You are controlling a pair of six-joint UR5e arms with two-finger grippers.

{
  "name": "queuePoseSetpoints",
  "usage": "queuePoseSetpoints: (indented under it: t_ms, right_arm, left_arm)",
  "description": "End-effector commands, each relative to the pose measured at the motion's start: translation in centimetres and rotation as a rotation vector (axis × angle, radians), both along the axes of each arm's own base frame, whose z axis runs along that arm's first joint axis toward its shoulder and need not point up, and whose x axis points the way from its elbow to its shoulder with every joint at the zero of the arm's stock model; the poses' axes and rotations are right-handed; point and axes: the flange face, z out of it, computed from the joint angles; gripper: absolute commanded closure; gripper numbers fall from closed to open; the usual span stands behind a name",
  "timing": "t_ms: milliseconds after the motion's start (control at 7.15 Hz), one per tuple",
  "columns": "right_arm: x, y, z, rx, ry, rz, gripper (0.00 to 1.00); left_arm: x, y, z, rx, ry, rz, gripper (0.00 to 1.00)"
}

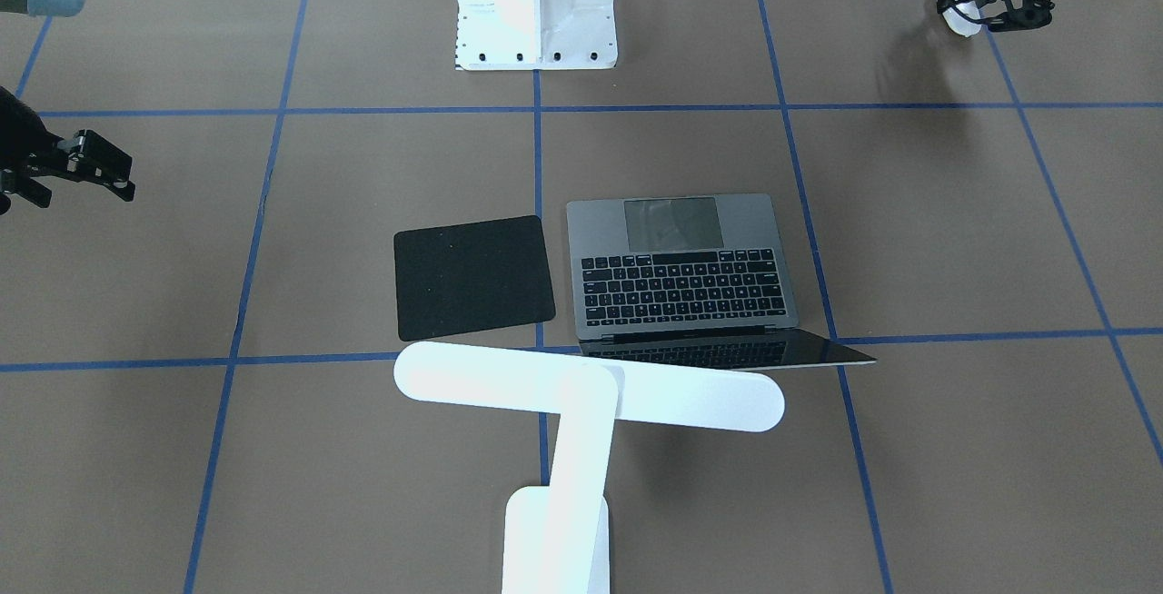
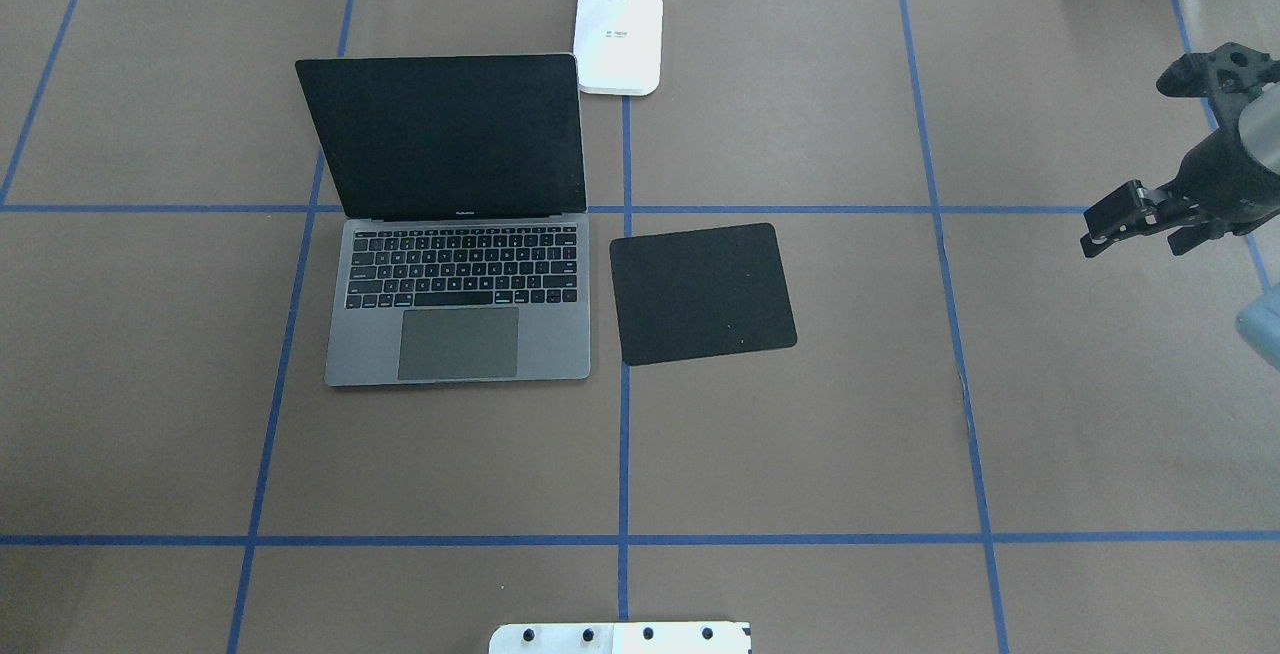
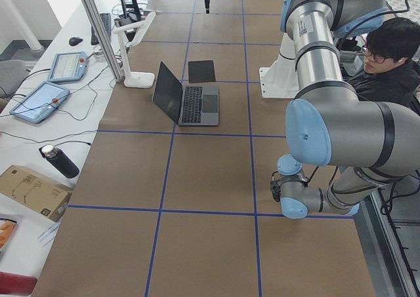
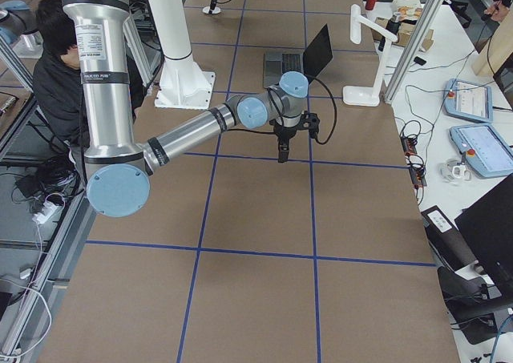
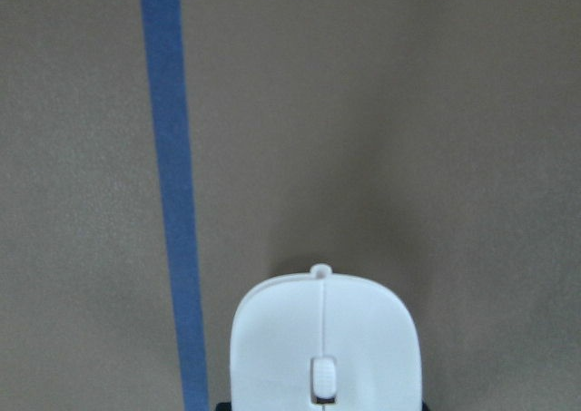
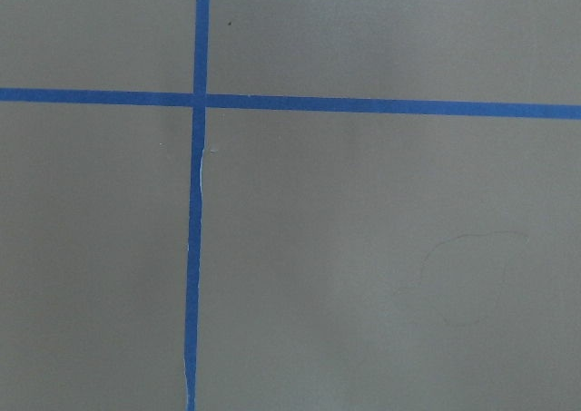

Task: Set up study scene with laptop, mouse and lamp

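Observation:
The grey laptop (image 2: 460, 314) stands open at the table's middle, screen up; it also shows in the front view (image 1: 681, 267). The white lamp (image 1: 591, 385) stands behind it, its base (image 2: 620, 39) at the far edge. My left gripper (image 1: 986, 2) is shut on the white mouse (image 1: 961, 20) near the robot-side left corner, just over the brown table. The mouse (image 5: 325, 347) fills the bottom of the left wrist view, beside a blue tape line. My right gripper (image 2: 1145, 234) is open and empty, well right of the laptop.
A flat black mouse pad (image 2: 700, 292) lies just right of the laptop. The white ribbed pedestal (image 1: 536, 8) of the robot stands at the near middle edge. A seated person (image 3: 387, 54) is beside the robot. Tablets and cables lie past the far edge.

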Motion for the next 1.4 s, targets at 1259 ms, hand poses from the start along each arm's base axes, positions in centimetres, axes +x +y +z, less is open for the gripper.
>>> queuePoseSetpoints:
  t_ms: [1259]
  right_arm:
    - [-0.3,0.0,0.0,-0.001,0.0,-0.005,0.01]
  left_arm:
    - [-3.8,-0.3,-2.5,-0.057,0.145,-0.004,0.39]
